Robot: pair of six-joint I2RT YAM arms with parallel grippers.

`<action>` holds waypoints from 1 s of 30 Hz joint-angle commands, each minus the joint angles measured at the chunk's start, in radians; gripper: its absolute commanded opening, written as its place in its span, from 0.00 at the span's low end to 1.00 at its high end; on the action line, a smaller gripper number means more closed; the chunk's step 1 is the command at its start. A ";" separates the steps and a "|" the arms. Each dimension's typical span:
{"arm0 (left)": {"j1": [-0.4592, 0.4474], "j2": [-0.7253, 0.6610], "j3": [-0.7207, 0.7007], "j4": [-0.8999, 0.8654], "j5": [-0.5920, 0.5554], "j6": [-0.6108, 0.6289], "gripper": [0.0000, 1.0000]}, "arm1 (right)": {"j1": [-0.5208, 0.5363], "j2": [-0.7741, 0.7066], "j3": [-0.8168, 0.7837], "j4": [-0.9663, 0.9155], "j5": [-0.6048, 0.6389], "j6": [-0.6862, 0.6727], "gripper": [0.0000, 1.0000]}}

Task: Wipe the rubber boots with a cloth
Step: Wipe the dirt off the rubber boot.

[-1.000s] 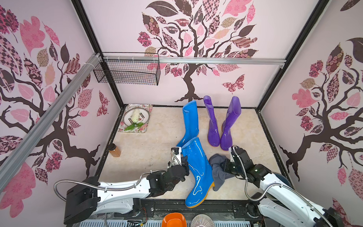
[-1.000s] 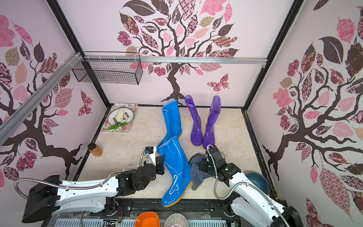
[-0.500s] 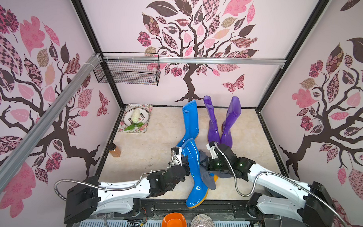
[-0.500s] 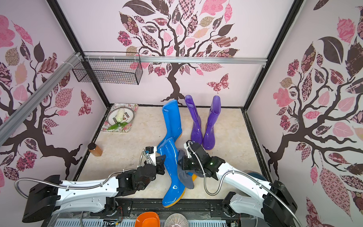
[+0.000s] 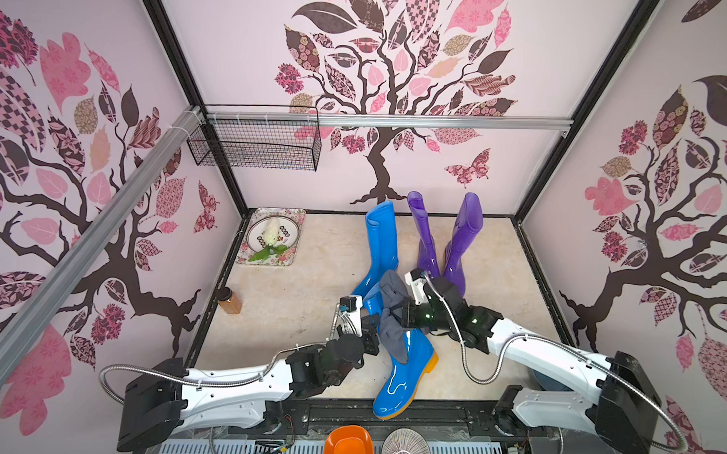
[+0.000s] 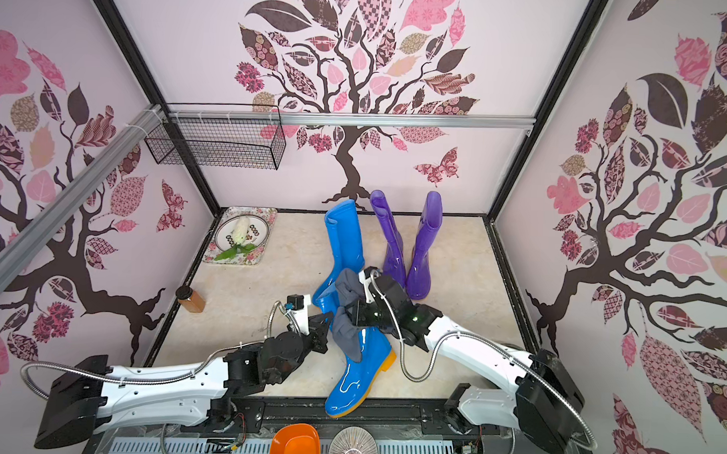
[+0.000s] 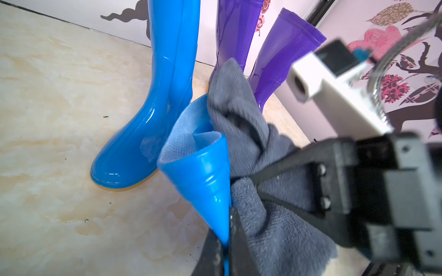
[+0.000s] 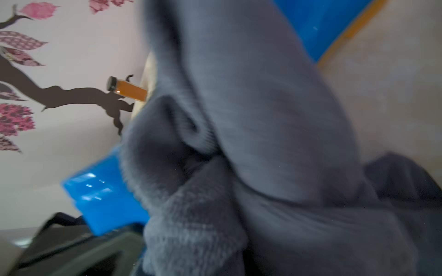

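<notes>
since a second ago the right gripper (image 5: 402, 316) has carried the cloth (image 5: 389, 333) from the right of the near blue boot (image 5: 404, 379) across onto its shaft, and up toward the rim.

in both top views the grey cloth now drapes over the upper shaft, at centre frame, one end hanging down toward the ankle. the right gripper is pressed shut on a bunched fold of it, seen plainly in the left wrist view (image 7: 275, 181). the right wrist view is filled with blurred grey fabric.

the near blue boot leans, toe and orange sole pointing to the lower edge of the frame. the left gripper (image 7: 226, 241) pinches its shaft below the rim between closed fingers, steadying it from the left.

just behind, touching or nearly so, the far blue boot (image 5: 380, 245) stands upright. the purple boots (image 5: 461, 239) stand to its right, against the back wall. a floral tray (image 5: 297, 217) sits in the floor's upper left corner, with a small amber bottle (image 5: 229, 302) below it by the left wall.

the step in hand looks like wiping the first boot's shaft, so the task seems early, with three boots apparently still to do. next, the cloth likely needs to be drawn back down the shaft toward the foot with steady pressure while the left grip holds. the glossy rubber may slip or twist in that pinch.
</notes>
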 commanded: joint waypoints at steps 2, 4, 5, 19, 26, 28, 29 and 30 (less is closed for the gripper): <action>-0.005 -0.027 -0.025 0.071 -0.020 -0.003 0.00 | 0.000 -0.166 -0.135 -0.171 0.205 0.067 0.00; -0.004 -0.015 -0.026 0.088 -0.023 -0.004 0.00 | 0.001 -0.213 -0.205 -0.170 0.177 0.082 0.00; -0.004 -0.010 -0.025 0.094 -0.022 -0.003 0.00 | 0.002 -0.225 -0.236 -0.165 0.164 0.095 0.00; -0.011 0.019 0.009 0.106 0.020 0.012 0.00 | 0.068 0.069 0.250 0.030 -0.068 -0.019 0.00; -0.012 -0.009 -0.010 0.093 0.021 0.009 0.00 | 0.067 -0.004 0.170 0.014 0.049 -0.031 0.00; -0.012 -0.014 -0.015 0.093 0.011 0.012 0.00 | 0.066 -0.069 0.070 0.016 0.086 -0.018 0.00; -0.012 -0.018 -0.015 0.091 0.008 0.017 0.00 | 0.066 -0.110 0.017 0.006 0.110 -0.012 0.00; -0.012 -0.021 -0.016 0.088 0.007 0.021 0.00 | 0.064 -0.158 -0.038 -0.007 0.145 0.001 0.00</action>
